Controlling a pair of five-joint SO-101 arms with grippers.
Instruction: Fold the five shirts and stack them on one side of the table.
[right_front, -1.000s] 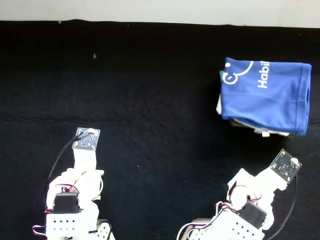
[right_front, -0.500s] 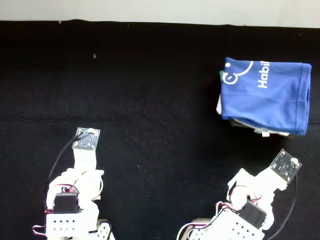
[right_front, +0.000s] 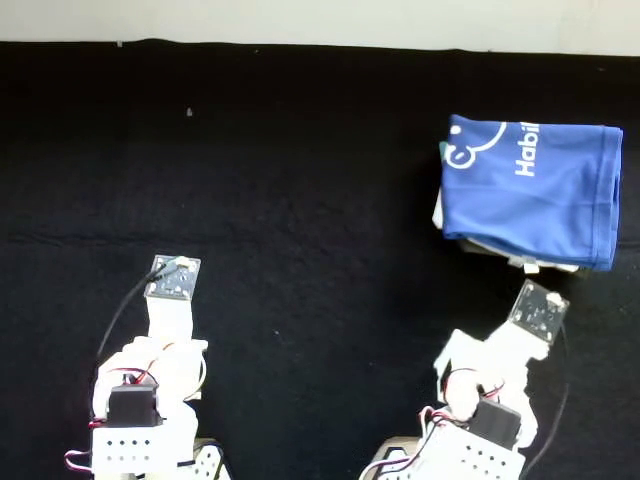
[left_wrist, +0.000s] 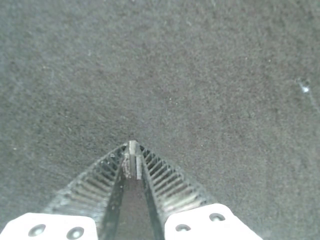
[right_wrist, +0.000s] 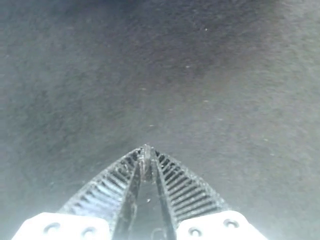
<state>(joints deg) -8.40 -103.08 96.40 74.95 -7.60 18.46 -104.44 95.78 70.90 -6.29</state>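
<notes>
Blue folded shirt (right_front: 530, 180) tops the stack (right_front: 520, 262) at the worktop's (right_front: 300, 180) far right; the right arm (right_front: 500, 385) is the nearer one.
The stack lies just beyond the right pincer (right_wrist: 146, 156), its long side running across the worktop; right pincer closed on nothing, over bare worktop; left pincer (left_wrist: 131, 152) likewise closed and empty, well apart from the stack.

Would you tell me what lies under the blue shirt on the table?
Under the blue shirt, edges of other folded cloth peek out, white at one side and pale along the near edge. The blue shirt covers the rest, so the layers cannot be counted.
</notes>
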